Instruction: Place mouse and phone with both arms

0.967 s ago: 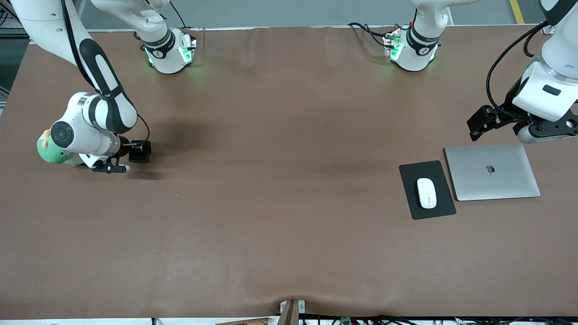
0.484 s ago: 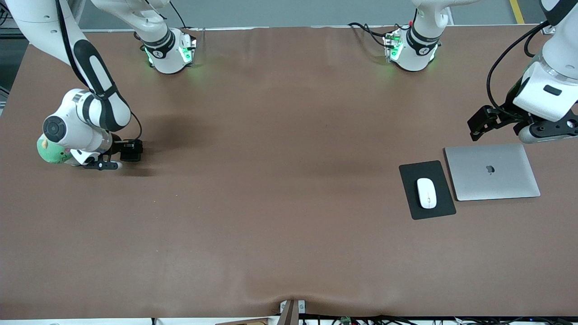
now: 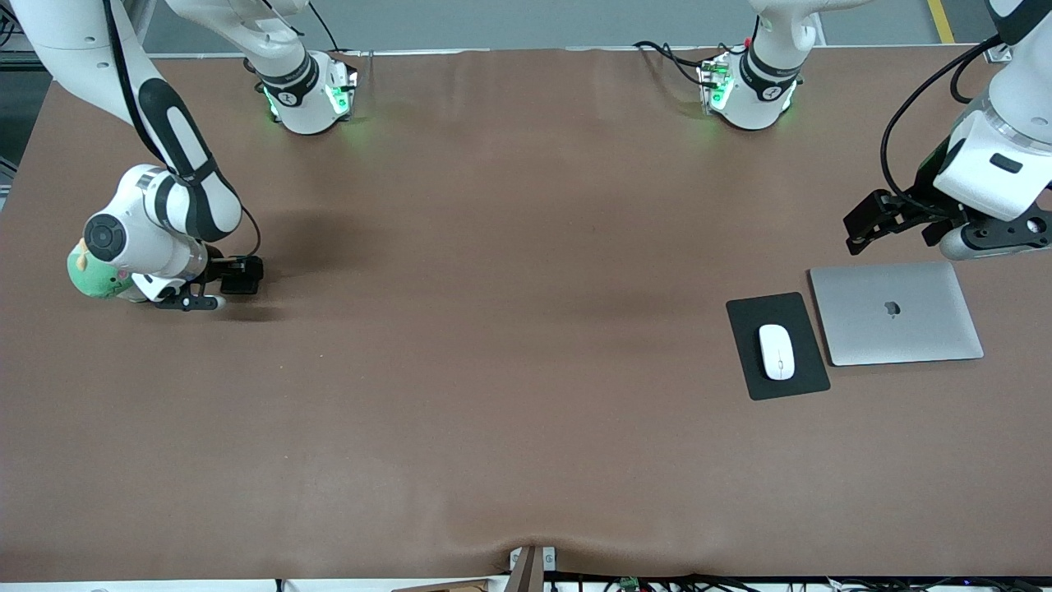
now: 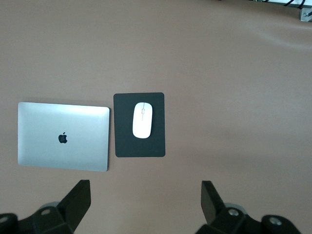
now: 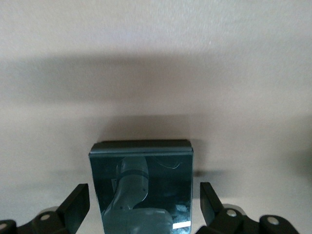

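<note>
The white mouse (image 3: 777, 352) (image 4: 142, 120) lies on a black mouse pad (image 3: 801, 382) (image 4: 124, 146) beside a shut silver laptop (image 3: 896, 312) (image 4: 63, 136). My left gripper (image 3: 982, 238) (image 4: 146, 195) hangs open and empty, high over the table just past the laptop. At the right arm's end of the table my right gripper (image 3: 191, 304) (image 5: 144, 195) is low. The black glossy phone (image 5: 141, 190) lies between its open fingers, with a gap on each side. In the front view the right arm hides the phone.
A green plush toy (image 3: 92, 278) sits at the right arm's end, partly covered by that arm's wrist. The two green-lit arm bases (image 3: 308, 94) (image 3: 744, 90) stand along the edge farthest from the front camera. The table is covered in brown cloth (image 3: 509, 370).
The right gripper has opened and let go of the phone after moving a little toward its end of the table. The left arm has barely shifted.
</note>
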Motion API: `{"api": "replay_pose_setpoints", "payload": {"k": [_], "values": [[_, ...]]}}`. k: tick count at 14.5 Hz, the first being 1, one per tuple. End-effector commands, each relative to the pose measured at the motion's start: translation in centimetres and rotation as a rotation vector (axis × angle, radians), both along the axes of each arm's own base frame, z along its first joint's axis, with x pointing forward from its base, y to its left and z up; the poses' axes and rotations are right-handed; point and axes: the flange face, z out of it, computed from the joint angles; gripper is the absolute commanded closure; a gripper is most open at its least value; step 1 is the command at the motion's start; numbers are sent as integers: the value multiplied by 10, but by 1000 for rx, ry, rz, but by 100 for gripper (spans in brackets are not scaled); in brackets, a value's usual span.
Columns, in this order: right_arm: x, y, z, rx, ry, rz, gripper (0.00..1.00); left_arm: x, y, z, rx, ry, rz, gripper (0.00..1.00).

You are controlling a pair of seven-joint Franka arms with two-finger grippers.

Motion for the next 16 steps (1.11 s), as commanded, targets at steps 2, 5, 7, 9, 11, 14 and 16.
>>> {"api": "replay_pose_setpoints", "payload": {"k": [2,5,7,9,11,14,16], "values": [[30,-6,26,-13,-60,21,0,-6,5,0,-12,40,-2,0],[60,-11,57,-18,-107,20,0,-7,5,3,-10,37,-1,0],[81,-19,87,-2,-76,18,0,-8,5,5,-4,31,-1,0],[105,-19,132,33,-7,44,0,-9,6,7,3,27,-2,0],[120,-20,172,54,39,48,0,-9,7,8,5,24,-24,0],[129,-26,212,58,53,46,0,-15,7,12,16,18,-42,0],[135,-24,237,68,57,46,0,-20,17,13,19,22,-70,0]]}}
